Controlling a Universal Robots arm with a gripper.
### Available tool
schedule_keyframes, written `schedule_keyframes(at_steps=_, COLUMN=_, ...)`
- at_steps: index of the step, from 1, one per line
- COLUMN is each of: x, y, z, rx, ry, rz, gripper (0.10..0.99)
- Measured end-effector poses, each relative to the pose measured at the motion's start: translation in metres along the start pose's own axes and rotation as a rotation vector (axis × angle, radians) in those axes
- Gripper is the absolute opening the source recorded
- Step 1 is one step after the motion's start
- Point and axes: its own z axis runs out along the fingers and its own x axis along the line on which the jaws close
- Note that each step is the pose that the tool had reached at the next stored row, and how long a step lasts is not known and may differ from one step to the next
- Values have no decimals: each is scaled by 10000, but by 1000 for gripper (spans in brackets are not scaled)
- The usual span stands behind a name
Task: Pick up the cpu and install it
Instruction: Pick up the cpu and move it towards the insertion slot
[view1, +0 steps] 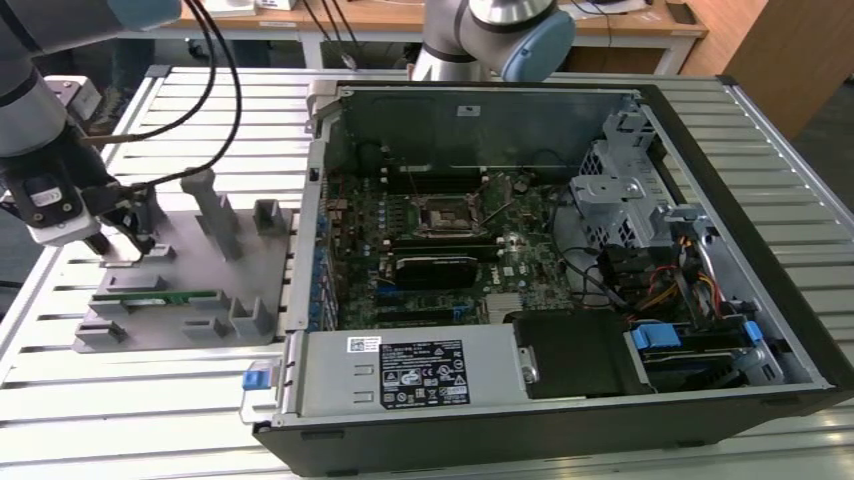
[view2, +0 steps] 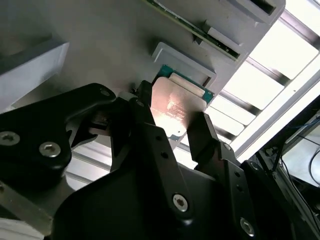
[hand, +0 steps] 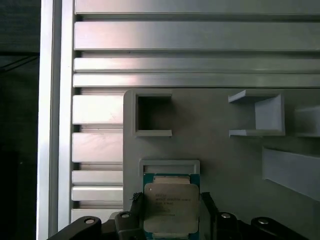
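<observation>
Exterior view, worktop (view1: 160, 110): slatted aluminium, with a grey fixture plate (view1: 174, 320) towards its edge on the exterior view's left and an open computer case (view1: 747, 200) taking up the exterior view's right
Exterior view, gripper (view1: 118, 243): down low over the plate's edge on the exterior view's left, pointing at the plate, cables looping off the arm above it
Exterior view, memory stick (view1: 154, 297): long and green, lying in a slot near the plate's near edge, apart from the gripper
Exterior view, motherboard (view1: 441, 250): flat on the floor of the case, its square socket (view1: 447, 212) near the middle of the board and well apart from the gripper
Exterior view, second arm (view1: 501, 35): standing past the far edge of the case

Second wrist view, cpu (view2: 175, 100): shiny metal top catching the light, a thin green edge showing, lifted out of the grey holder frame (view2: 182, 62) on the plate
Second wrist view, gripper (view2: 175, 107): black fingers (view2: 150, 130) narrowed to the chip's width, one against each of two opposite edges, so it has hold of the cpu

First wrist view, cpu (hand: 170, 200): silver square lying over the grey pocket, close to the plate's edge where the worktop slats begin
First wrist view, gripper (hand: 171, 205): a finger on either side of the chip, touching its edges
First wrist view, square pocket (hand: 154, 115): walled recess at the plate's corner, just beyond the cpu's holder
</observation>
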Motion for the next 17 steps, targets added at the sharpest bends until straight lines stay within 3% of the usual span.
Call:
schedule_keyframes(at_steps=10, x=0, y=17, z=-375, rx=-40, ry=2, rz=0, gripper=529)
schedule_keyframes(at_steps=17, x=0, y=25, z=-571, rx=-58, ry=6, rz=0, gripper=529)
